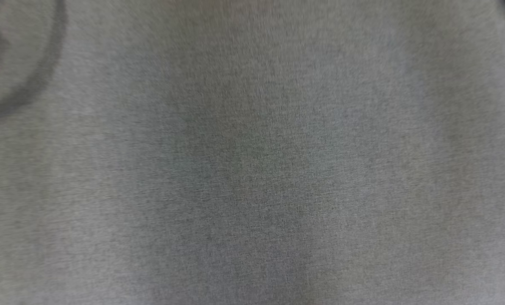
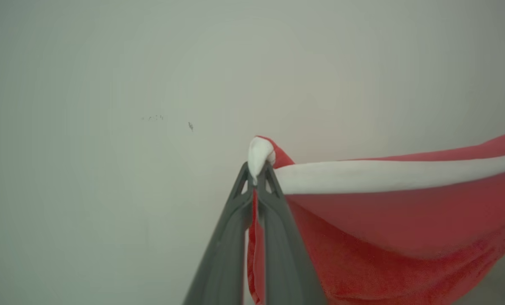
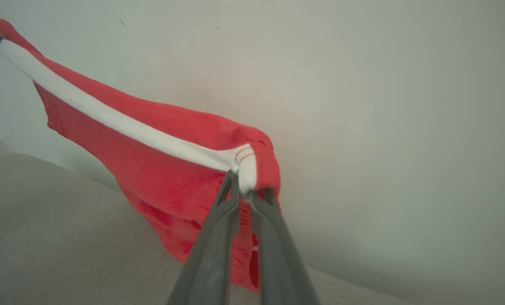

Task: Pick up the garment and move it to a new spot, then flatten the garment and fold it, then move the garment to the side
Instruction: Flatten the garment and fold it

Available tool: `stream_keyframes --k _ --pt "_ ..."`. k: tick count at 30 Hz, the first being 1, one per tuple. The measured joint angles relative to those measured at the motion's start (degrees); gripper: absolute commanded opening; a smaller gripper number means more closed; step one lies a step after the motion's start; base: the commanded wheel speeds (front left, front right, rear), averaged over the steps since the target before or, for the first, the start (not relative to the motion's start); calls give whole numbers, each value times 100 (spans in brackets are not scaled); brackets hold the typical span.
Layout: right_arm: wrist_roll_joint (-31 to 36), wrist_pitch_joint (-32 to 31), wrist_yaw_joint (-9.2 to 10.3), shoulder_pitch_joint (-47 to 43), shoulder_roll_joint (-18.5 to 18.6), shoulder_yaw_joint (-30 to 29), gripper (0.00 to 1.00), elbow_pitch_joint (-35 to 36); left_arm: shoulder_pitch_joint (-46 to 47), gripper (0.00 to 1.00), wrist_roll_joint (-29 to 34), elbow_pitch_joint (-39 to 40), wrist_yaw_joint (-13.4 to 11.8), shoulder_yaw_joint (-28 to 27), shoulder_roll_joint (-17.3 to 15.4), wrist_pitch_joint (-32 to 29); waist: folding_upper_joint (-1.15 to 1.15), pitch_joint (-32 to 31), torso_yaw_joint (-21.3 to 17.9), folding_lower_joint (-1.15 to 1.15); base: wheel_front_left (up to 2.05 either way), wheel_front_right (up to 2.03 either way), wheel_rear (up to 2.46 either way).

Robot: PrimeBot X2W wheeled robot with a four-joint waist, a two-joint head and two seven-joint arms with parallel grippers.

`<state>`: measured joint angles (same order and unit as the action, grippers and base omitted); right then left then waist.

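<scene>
1. Pale, plain wall (image 2: 108, 84) backs both wrist views. Below it in the right wrist view lies a grey woven surface (image 3: 45, 237). The head view gives the same sort of weave, blurred, with a darker curved line (image 1: 51, 63) at upper left; cannot tell what that line is.
2. Red garment (image 2: 405, 220) with a white band (image 2: 384, 176) along its top edge. It hangs in the air between the two grippers, band pulled nearly straight, body sagging below. Its lower edge looks close over the grey surface; contact cannot be judged.
3. State of left gripper (image 2: 259, 176): fingers pressed together, pinching one end of the band. A tuft of white bulges above the tips.
4. State of right gripper (image 3: 246, 190): fingers closed on the other end of the band, at the stitched corner (image 3: 246, 156).
5. Step in hand (judgement): the carry to the new spot, garment lifted and spread by two corners. Flattening and folding not yet done.
6. Next move (judgement): lower both arms together with the band kept taut, so the hanging edge lands first and the cloth lays out without bunching. Release only once it lies flat. Uneven lowering risks a tucked-under fold.
7. Writing: no brand, label or lettering readable on the garment. A few dark specks (image 2: 153, 117) on the wall, too small to read.
</scene>
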<state>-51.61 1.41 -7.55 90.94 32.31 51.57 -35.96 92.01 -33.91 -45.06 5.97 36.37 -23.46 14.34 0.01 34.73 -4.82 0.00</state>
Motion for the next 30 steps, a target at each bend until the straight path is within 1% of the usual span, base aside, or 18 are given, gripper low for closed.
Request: stream_keyframes --k 3,6,11,14,16,17,18,20,25,27,30 --pt "19 247 0 -740 349 369 0 415 -1019 0 -177 556 -232 -223 2 53 -1 -224 33 -1 0 0 0" --pt "-96 497 0 -1530 622 532 0 855 -2122 0 -194 1389 -502 -489 -100 63 -2 -472 60 -2 0 0 0" --pt "-293 810 0 -3014 1004 556 0 1441 -4153 0 -246 2702 -953 -904 -169 69 -2 -903 109 -2 0 0 0" --pt "-289 896 -1 -3856 1163 502 0 1638 -5259 0 -444 3196 -1176 -1173 -97 68 -2 -1146 147 -3 0 0 0" --pt "-289 968 -3 -4365 1207 383 0 1714 -5881 0 -424 3410 -1271 -1267 -22 68 -2 -1288 183 -3 0 0 0" --pt "-212 971 -4 -4569 1251 374 0 1749 -6151 0 -430 3462 -1332 -1336 44 68 -2 -1356 203 -3 0 0 0" --pt "0 961 -5 -4923 1260 341 0 1815 -6646 0 -415 3561 -1372 -1470 166 67 -2 -1483 239 -3 0 0 0" --pt "419 956 -8 -5254 1246 305 0 1836 -7045 0 -361 3607 -1411 -1593 277 67 -2 -1602 270 -3 0 0 0" --pt "775 920 -7 -6228 1014 -109 0 1886 -7877 0 -73 3441 -1390 -1785 590 68 -2 -1897 330 -2 0 0 0" --pt "900 861 -7 -6673 912 -213 0 1963 -8192 0 -52 3348 -1289 -1936 743 68 -3 -2031 345 -2 0 0 0" --pt "1065 795 -7 -7334 798 -509 0 2051 -8699 0 132 3239 -1166 -2085 848 68 -2 -2253 356 -2 0 0 0"
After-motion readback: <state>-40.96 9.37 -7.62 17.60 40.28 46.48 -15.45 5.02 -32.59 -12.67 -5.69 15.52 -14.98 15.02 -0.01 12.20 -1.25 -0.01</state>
